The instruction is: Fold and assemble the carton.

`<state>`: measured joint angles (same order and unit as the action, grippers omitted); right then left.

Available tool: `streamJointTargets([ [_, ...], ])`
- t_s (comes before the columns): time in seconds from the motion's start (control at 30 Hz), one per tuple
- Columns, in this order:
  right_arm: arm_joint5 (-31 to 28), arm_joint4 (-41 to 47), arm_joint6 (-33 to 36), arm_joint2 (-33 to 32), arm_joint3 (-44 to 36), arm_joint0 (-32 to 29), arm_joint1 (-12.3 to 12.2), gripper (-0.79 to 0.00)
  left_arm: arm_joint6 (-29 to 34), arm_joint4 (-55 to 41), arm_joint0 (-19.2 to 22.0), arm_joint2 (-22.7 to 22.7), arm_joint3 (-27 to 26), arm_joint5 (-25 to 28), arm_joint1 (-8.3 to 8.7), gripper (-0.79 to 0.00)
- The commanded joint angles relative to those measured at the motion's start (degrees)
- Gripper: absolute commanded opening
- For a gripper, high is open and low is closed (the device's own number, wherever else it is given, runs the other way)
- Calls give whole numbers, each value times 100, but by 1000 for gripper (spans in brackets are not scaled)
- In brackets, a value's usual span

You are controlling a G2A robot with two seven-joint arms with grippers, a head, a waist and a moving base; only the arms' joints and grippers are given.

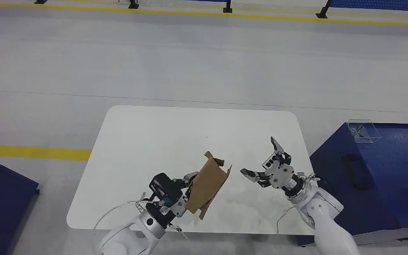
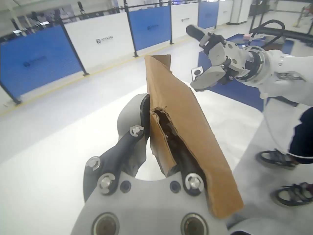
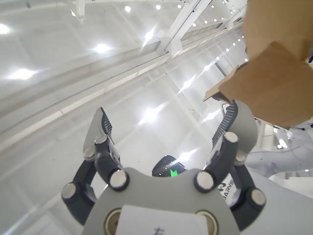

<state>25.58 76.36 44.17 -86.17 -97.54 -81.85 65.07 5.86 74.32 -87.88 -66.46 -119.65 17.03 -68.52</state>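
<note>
Carton status: flattened brown corrugated-cardboard carton (image 1: 211, 180) stands tilted over the near part of the white round-cornered table (image 1: 159, 137). It is pinched by the left gripper (image 2: 151, 121), one finger outside a panel and the other inside the torn opening. The right gripper (image 1: 260, 159) is spread wide just beside the carton's free edge, apart from it. A white label (image 3: 156, 221) on its base carries print, cropped and unreadable. Blue and white barrier panels (image 2: 102, 37) bear small logos.

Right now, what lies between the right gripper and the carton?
Nothing. In the top view, only bare white table shows in the narrow gap between the open right gripper and the carton, which the left gripper holds.
</note>
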Motion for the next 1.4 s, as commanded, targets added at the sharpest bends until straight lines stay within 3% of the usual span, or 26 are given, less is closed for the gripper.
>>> streamJointTargets([
  [0.0, 40, 69, -14, 11, 7, 2, 2, 0, 13, -75, 7, -2, 5, 9, 0, -785],
  [0.3, -80, -66, -71, 1, -86, 3, 0, 0, 71, -320, -38, 36, 26, 39, -7, -785],
  [0.43, -726, -830, -11, -202, -430, -145, -36, 0, 756, -2488, 14, -128, 51, 124, -35, -785],
  [0.57, -995, -1105, 109, -549, -672, -291, -75, 0, 2002, -5015, 271, -373, 265, 97, -21, -785],
  [0.8, -1667, -1699, 311, -833, -956, -504, -104, 0, 3847, -7938, 910, -531, 982, -759, 2, -785],
  [0.9, -1697, -1735, 305, -831, -972, -520, -104, 0, 4214, -8521, 1115, -439, 1253, -1076, -7, -785],
  [1.2, -1827, -1998, 213, -855, -1019, -518, -110, 0, 4214, -8521, 1115, -439, 1253, -1076, -7, -785],
  [1.27, -2063, -2522, 230, -828, -1120, -574, -124, 0, 4143, -8851, 1047, -395, 1261, -1358, -19, -785],
  [1.37, -2258, -2925, 387, -973, -1145, -613, -154, 0, 4470, -9979, 1158, -438, 1401, -2253, -30, -785],
])
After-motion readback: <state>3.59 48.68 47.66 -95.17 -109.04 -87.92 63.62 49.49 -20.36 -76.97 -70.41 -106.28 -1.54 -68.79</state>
